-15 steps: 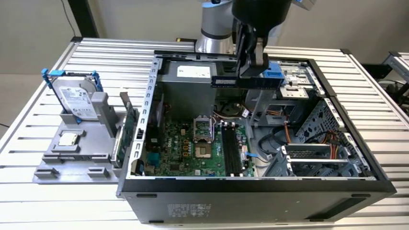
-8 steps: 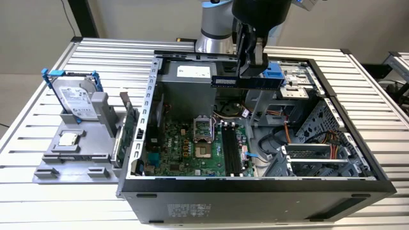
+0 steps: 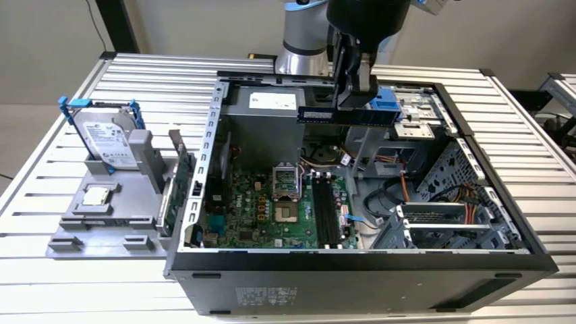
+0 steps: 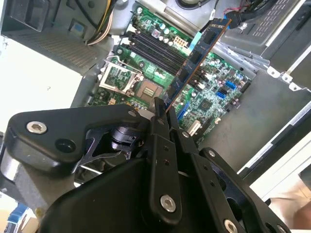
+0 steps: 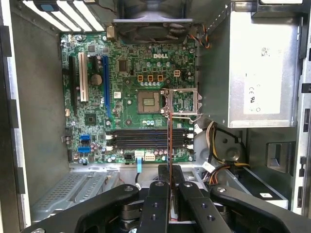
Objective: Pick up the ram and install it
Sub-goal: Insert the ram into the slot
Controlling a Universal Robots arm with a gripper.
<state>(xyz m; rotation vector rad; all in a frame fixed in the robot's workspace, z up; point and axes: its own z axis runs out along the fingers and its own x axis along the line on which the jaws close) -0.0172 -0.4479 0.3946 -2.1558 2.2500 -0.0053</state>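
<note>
My gripper [image 3: 353, 101] hangs over the open computer case and is shut on the ram [image 3: 347, 115], a long thin stick held level above the back of the case. In the second wrist view the ram [image 4: 199, 53] juts out from the gripper [image 4: 163, 110], with its dark face and gold edge showing. Seen edge-on in the first wrist view, the ram [image 5: 168, 128] is a thin line rising from the gripper [image 5: 169, 171], high above the black memory slots [image 5: 146, 138]. Those slots [image 3: 326, 210] lie on the green motherboard [image 3: 261, 209], well below the ram.
A grey stand [image 3: 108, 216] at the exterior view's left carries a silver hard drive in a blue frame [image 3: 106, 138], a small chip [image 3: 94, 196] and a green expansion card [image 3: 180, 179]. Inside the case are the power supply [image 5: 262, 73], cable bundles [image 3: 405, 196] and drive cages [image 3: 450, 223].
</note>
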